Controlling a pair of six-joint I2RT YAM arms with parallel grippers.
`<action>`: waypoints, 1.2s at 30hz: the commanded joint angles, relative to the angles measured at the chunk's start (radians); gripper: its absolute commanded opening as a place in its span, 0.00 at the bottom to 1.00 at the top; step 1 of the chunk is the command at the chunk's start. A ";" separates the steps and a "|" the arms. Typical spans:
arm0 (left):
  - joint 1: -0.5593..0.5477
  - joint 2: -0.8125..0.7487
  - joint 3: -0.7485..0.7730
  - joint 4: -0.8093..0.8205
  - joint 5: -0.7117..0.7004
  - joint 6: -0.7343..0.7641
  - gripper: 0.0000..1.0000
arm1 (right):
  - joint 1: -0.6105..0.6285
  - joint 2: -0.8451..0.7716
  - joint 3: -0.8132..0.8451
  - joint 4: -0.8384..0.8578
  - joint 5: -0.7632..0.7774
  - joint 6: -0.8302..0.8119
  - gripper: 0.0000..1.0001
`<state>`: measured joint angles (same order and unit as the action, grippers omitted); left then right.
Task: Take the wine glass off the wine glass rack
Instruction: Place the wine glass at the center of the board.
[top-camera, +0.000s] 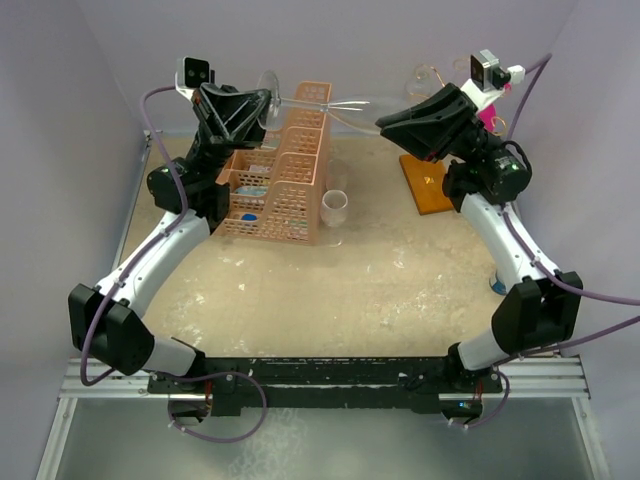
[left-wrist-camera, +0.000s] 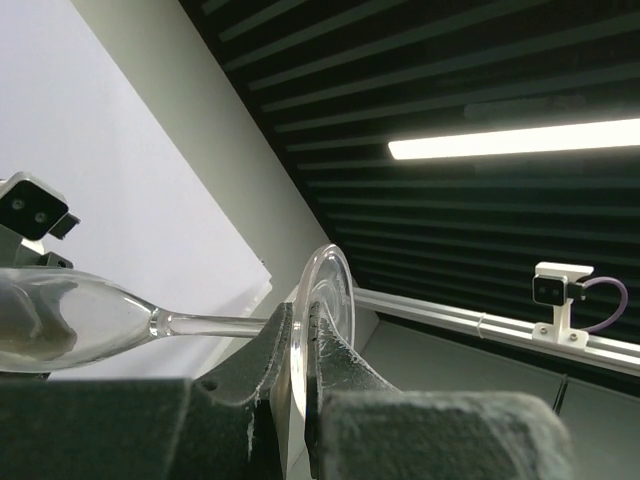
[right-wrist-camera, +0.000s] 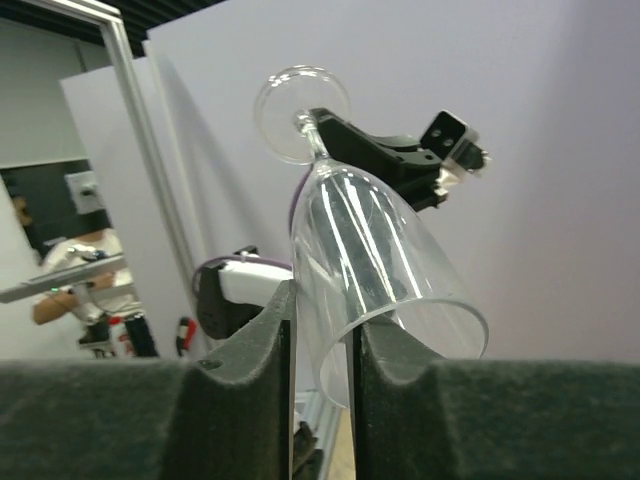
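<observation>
Where your left arm reaches up at the far left of the table (top-camera: 350, 290), the left gripper (top-camera: 264, 102) is clamped on the wine glass (top-camera: 345, 108) at its round foot. In the left wrist view the disc stands edge-on, pinched between the two dark fingers (left-wrist-camera: 262, 370), and the stem runs off to the left into the bowl. From there the glass lies on its side in the air, foot to the left and mouth to the right, bridging the gap between your two arms. It hangs above the far end of the peach lattice basket (top-camera: 285, 175), which sits on the table below. A small clear cup (top-camera: 335, 206) stands upright just beside the basket's near right corner; you cannot tell whether they touch. At the mouth end, the right gripper (top-camera: 385, 124) is closed on the bowl, and the right wrist view shows the glass wall at the rim caught between its fingers (right-wrist-camera: 250, 350). Further right, the wine glass rack (top-camera: 426, 180) stands on its flat orange base, partly hidden by your right arm. The glass is off the rack and to its left, held by both grippers.
</observation>
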<state>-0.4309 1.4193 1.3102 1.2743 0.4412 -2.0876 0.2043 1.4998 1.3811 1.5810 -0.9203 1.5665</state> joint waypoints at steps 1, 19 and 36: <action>-0.006 -0.031 0.002 0.072 -0.012 -0.365 0.00 | 0.015 0.021 0.071 0.475 -0.005 0.083 0.17; -0.002 -0.210 -0.247 -0.095 0.005 -0.086 0.69 | -0.055 -0.005 -0.025 0.597 0.010 0.115 0.00; 0.012 -0.490 -0.252 -1.128 -0.046 0.831 0.99 | -0.157 -0.235 -0.271 0.149 -0.098 -0.131 0.00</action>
<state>-0.4282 1.0382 0.9005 0.7223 0.4652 -1.7710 0.0490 1.4353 1.1538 1.5780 -0.9653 1.6398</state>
